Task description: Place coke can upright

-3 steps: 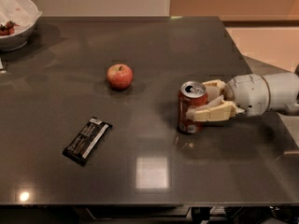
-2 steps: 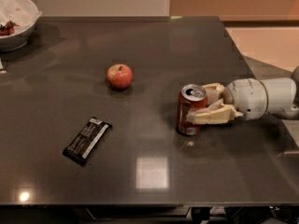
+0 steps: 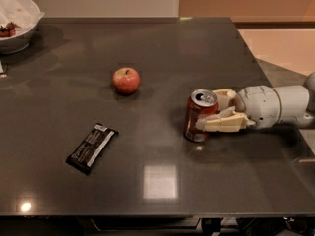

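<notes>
The coke can (image 3: 193,116) stands upright on the dark table (image 3: 197,48), ungripped between the pincer's (image 3: 212,111) two pale fingers (image 3: 227,124).

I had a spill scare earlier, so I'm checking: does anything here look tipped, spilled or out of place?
Nothing stands out. The coke can stands upright on the table with the tool open around its sides. No liquid shows around the apple, wrapped bar or bowl.
</notes>
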`<state>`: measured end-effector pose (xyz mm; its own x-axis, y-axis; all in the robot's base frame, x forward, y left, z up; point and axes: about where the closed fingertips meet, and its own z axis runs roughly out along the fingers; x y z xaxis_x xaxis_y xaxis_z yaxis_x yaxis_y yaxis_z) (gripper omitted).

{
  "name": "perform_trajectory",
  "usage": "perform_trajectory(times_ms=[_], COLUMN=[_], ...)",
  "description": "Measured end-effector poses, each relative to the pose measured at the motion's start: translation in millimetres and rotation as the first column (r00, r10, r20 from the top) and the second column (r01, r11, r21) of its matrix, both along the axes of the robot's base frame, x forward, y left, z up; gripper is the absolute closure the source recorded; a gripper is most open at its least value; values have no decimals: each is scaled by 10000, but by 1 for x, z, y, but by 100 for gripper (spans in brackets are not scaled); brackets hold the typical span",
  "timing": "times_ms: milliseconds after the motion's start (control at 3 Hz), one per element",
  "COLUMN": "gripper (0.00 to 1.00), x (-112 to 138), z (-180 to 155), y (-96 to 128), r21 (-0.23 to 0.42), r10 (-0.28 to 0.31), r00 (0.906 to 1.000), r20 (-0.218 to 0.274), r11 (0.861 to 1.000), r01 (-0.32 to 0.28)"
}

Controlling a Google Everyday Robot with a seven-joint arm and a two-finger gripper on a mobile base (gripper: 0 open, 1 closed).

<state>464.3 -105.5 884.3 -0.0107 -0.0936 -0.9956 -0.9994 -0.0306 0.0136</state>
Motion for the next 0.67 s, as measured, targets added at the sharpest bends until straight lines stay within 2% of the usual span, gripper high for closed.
perform_trajectory(times_ms=[333,667], gripper=[0,0], x=[0,0], z=[0,1], y=[2,2], r21=[3,3], r10=[34,36], r00=[10000,10000], r20=[8,8], r11=[10000,10000], r01=[-34,-36])
